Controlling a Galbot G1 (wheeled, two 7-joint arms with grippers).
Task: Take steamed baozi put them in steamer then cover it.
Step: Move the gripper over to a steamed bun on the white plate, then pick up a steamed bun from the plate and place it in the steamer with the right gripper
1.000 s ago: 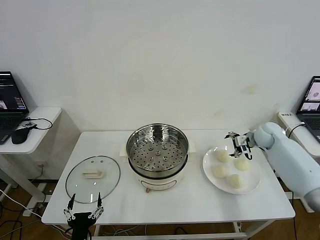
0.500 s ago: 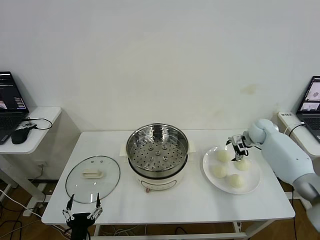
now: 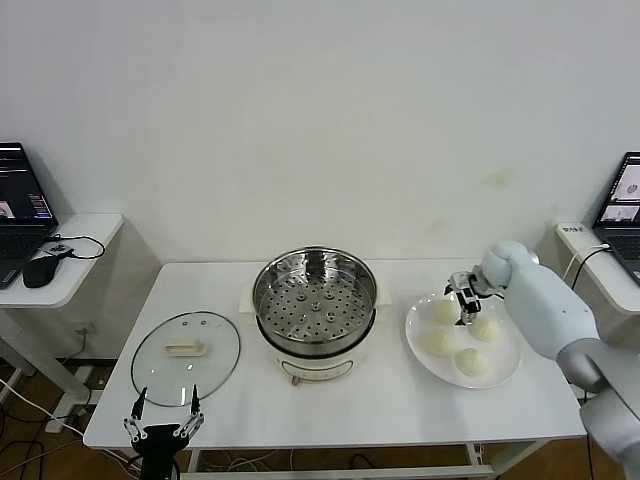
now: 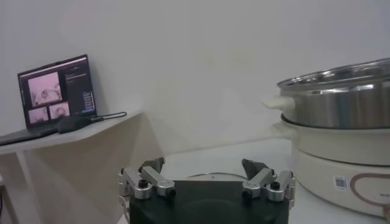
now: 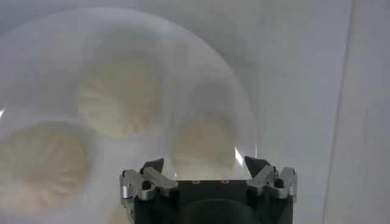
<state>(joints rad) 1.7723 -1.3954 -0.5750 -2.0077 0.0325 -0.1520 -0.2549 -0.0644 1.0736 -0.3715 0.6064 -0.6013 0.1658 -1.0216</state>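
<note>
Your right gripper (image 3: 464, 300) hangs wide open and empty over the plate's (image 3: 505, 368) far edge, above the steamed baozi (image 5: 204, 141). Judged soft and light: close gently across its rounded sides. The left gripper (image 3: 161, 424) waits open at the table's (image 3: 400, 400) near-left edge.

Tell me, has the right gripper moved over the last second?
Yes. The right gripper shifted slightly toward the steamer, staying above the plate of buns.

Readable text: none.
Steamer (image 4: 341, 176) base sticker: print too small to read.
Laptop (image 4: 55, 91) screen: pictures only, nothing legible.
</note>
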